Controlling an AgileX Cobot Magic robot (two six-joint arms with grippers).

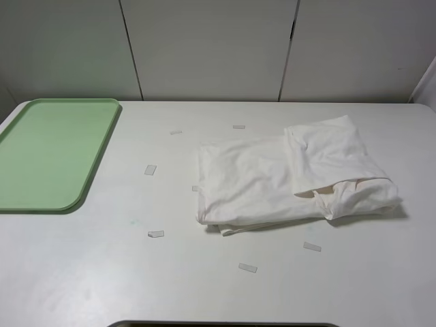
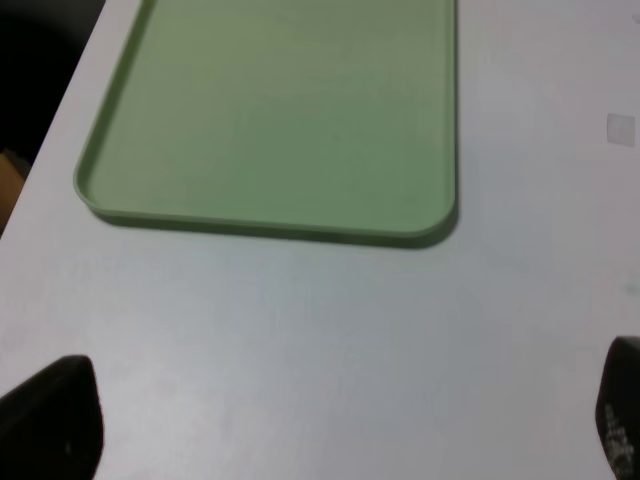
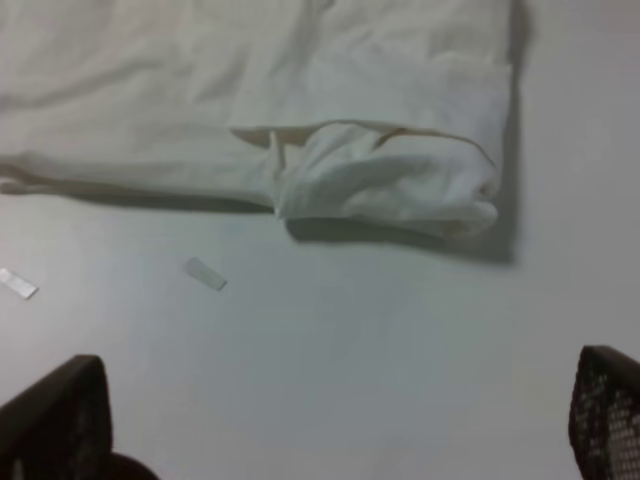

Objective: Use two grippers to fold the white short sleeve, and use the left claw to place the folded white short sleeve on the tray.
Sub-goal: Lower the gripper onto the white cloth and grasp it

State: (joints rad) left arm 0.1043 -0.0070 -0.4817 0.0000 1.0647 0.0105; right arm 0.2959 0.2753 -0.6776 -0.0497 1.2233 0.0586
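Observation:
The white short sleeve (image 1: pixel 293 177) lies partly folded on the table, right of centre, with one side doubled over at its right end; the right wrist view shows its near edge (image 3: pixel 380 180). The pale-green tray (image 1: pixel 48 153) sits empty at the far left and fills much of the upper half of the left wrist view (image 2: pixel 280 110). Neither arm appears in the exterior high view. My left gripper (image 2: pixel 330 420) is open over bare table just short of the tray. My right gripper (image 3: pixel 340 420) is open above bare table, short of the shirt's near edge. Nothing is between either pair of fingers.
Several small clear tape-like scraps lie on the white table around the shirt, for example one scrap (image 1: pixel 155 234) and another scrap (image 3: pixel 205 273). Panelled white walls (image 1: pixel 204 48) stand behind the table.

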